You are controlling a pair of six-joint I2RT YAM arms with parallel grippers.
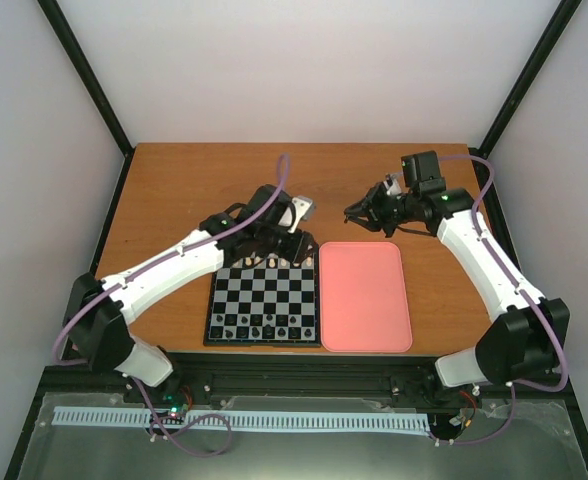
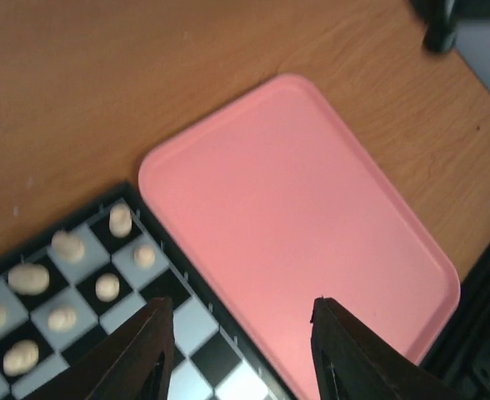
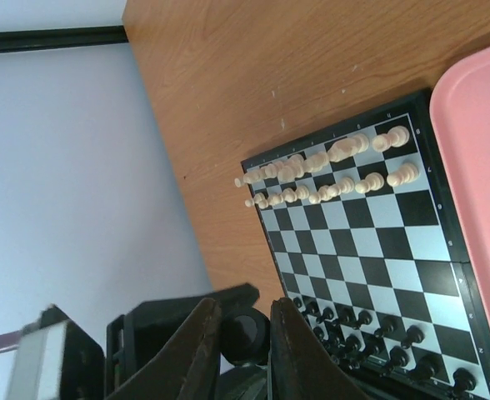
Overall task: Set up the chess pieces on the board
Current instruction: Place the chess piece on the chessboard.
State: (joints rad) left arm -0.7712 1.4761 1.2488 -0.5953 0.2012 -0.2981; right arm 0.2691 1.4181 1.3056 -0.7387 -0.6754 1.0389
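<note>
The board (image 1: 264,295) lies at the near middle of the table. Black chess pieces (image 1: 264,326) stand along its two near rows and cream ones along the two far rows. My left gripper (image 1: 277,242) hovers over the board's far right corner. In the left wrist view the left gripper (image 2: 243,302) is open and empty above the board (image 2: 199,321) and the tray. My right gripper (image 1: 364,213) hangs beyond the tray's far edge. In its own view the right gripper (image 3: 243,304) has its fingers nearly together on a small round black chess piece (image 3: 247,333).
An empty pink tray (image 1: 364,300) lies directly right of the board and touches its rim. Cream pieces (image 2: 107,287) fill the corner squares below my left gripper. Part of the left arm's wrist (image 3: 145,333) shows behind the right fingers. Walls enclose the table on three sides.
</note>
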